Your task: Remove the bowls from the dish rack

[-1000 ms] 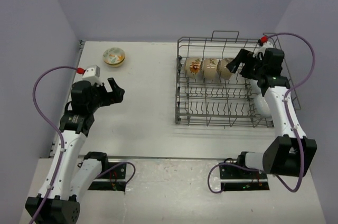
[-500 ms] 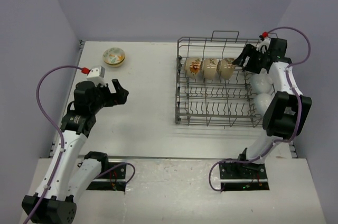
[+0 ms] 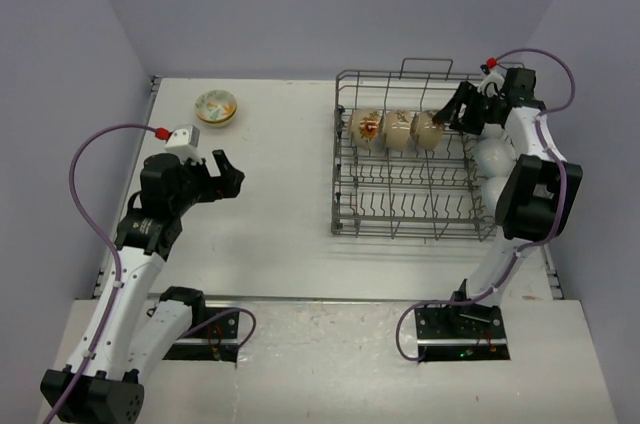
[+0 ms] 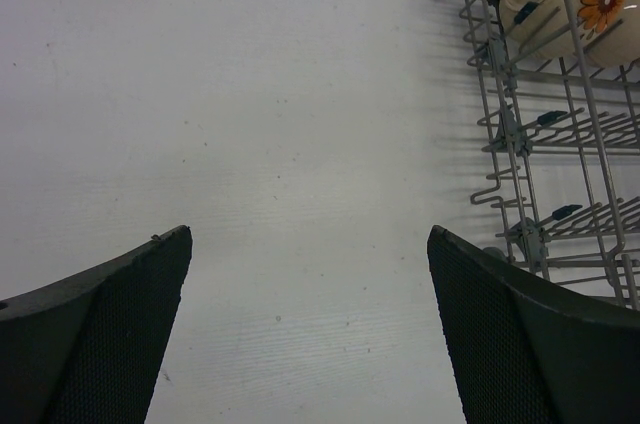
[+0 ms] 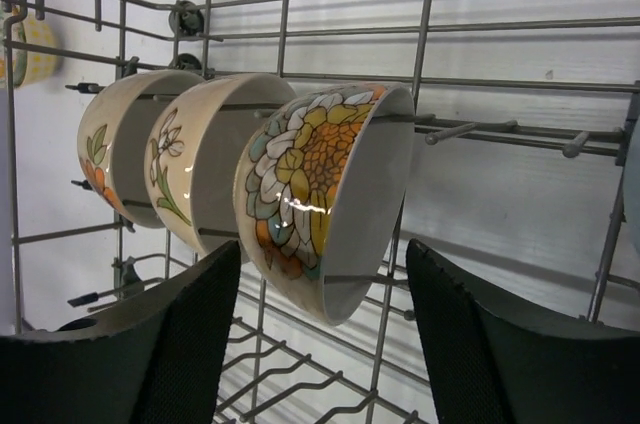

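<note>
Your right hand is at the far right side of the dish rack, and its two fingers are spread wide apart. In its wrist camera, the big flower bowl sits between the two fingers, low in the gap, but you cannot tell if they touch it. That bowl stands on its edge between the wires, and you can see the orange and green flower painted on its outside. Just behind it stand a lily bowl with a white flower and a green stem on its outside, and then a leaf bowl with green leaves and an orange mark. From above, these three make a row in the far part of the rack. Three white bowls lie at the right end of the rack, one behind the other, partly hidden by the right arm. One small flowery bowl sits right way up on the table, far to the left and well apart from the rack. Your left hand hangs over the bare table, left of the rack, with its fingers wide apart and nothing in them.
</note>
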Available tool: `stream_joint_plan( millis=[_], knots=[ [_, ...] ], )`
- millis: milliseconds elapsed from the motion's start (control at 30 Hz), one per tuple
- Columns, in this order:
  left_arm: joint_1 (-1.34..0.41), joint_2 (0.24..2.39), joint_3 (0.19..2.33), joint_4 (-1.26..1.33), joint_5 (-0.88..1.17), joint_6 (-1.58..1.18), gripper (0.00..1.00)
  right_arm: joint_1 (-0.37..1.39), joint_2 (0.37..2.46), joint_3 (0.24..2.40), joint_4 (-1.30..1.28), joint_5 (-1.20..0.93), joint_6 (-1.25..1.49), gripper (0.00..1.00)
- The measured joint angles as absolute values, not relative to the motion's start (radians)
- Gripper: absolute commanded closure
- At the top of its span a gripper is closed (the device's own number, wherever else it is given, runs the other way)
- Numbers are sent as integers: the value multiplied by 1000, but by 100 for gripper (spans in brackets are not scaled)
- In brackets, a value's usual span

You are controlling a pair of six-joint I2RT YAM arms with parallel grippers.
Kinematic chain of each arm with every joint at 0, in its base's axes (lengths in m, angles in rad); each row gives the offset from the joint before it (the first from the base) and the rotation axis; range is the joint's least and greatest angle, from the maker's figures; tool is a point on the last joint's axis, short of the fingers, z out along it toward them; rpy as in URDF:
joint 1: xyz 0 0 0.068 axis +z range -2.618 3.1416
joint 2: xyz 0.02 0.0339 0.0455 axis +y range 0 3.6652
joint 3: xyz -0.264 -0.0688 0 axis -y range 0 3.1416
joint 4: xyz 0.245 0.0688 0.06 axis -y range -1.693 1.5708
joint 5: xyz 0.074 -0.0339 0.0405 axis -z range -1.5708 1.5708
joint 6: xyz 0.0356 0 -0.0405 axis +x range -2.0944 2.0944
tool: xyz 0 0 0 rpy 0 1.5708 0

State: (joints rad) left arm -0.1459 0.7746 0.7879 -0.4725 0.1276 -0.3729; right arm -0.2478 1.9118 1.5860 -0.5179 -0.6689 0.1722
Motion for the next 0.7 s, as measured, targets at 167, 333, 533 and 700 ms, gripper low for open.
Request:
stream_joint_plan(
  millis=[167,333,533,700],
  knots=[
    [-146,780,788,-472,128,-373,0,-248,1980,1625,-540,-739,155,41],
    [-146,794,788,-472,128,-373,0,-248,2007,1647,-558,-801,139,48],
    [-146,805,788,-472,127,-371,0,-248,2028,1657,-569,-859,129,52],
    [-146,808,788,-472,127,-370,0,-248,2046,1661,-574,-905,125,58]
  ],
)
